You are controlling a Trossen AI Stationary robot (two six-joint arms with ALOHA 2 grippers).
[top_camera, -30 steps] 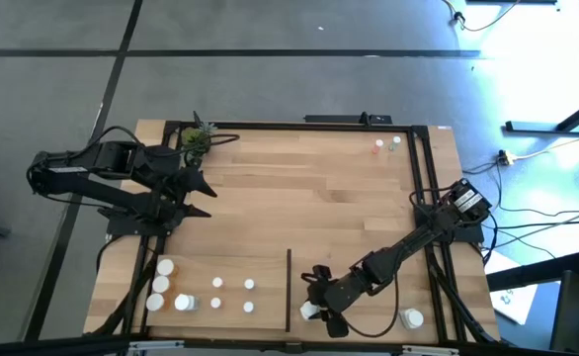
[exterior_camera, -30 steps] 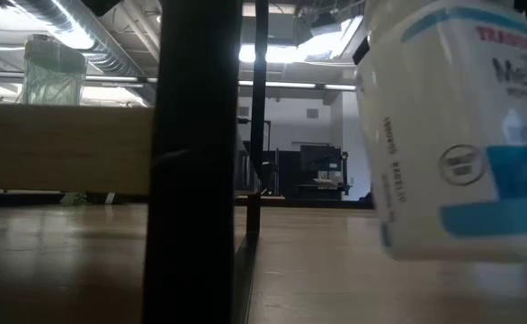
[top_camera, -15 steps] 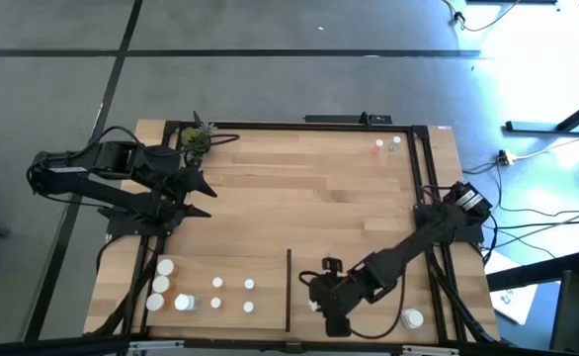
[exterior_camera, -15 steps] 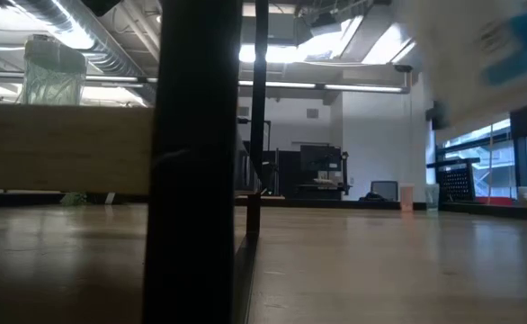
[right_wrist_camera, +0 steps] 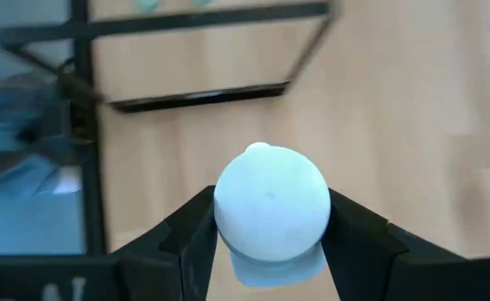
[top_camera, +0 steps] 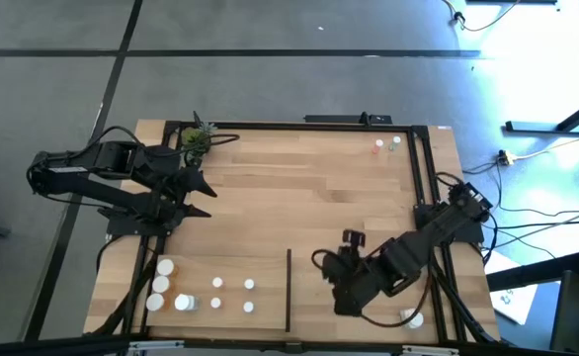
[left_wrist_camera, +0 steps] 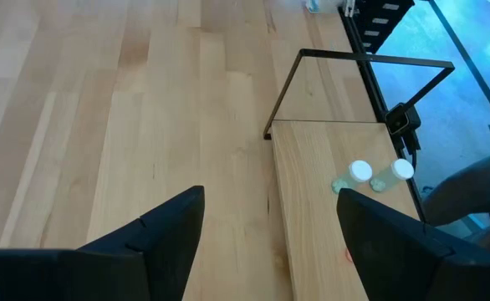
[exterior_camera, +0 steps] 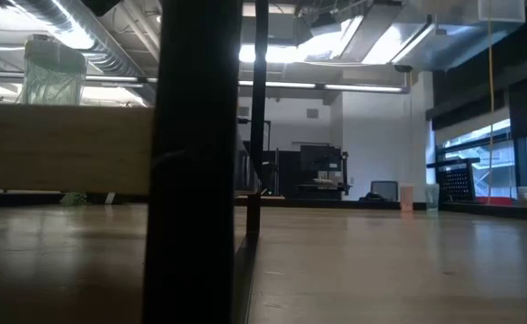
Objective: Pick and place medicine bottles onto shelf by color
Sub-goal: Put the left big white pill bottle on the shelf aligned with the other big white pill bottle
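Note:
My right gripper (top_camera: 343,289) hangs over the wood table top, right of the thin black divider strip (top_camera: 289,287), and is shut on a white medicine bottle (right_wrist_camera: 270,205). The wrist view looks down on the bottle's round white cap. In the high view the gripper hides the bottle. Several more white-capped bottles (top_camera: 217,285) stand left of the strip, and one (top_camera: 411,318) stands at the near right. My left gripper (top_camera: 199,195) waits open at the far left, holding nothing. My right gripper pinches the white bottle between its two fingers (right_wrist_camera: 196,227), which sit on opposite sides at about the height of the cap (right_wrist_camera: 305,219). The fingers come steeply from above. The bottle hangs upright, cap up, lifted clear of the table.
A small green plant (top_camera: 197,138) stands at the far left corner. Two small clear bottles (left_wrist_camera: 379,173) sit at the far right corner inside the black rails (top_camera: 420,168). In the low view a black post (exterior_camera: 196,162) blocks the middle.
My right gripper has risen from the table with the white bottle and tipped more steeply downward, drifting a little toward the right and far edges. The bottle has been lifted clear and has left the low view through its top.

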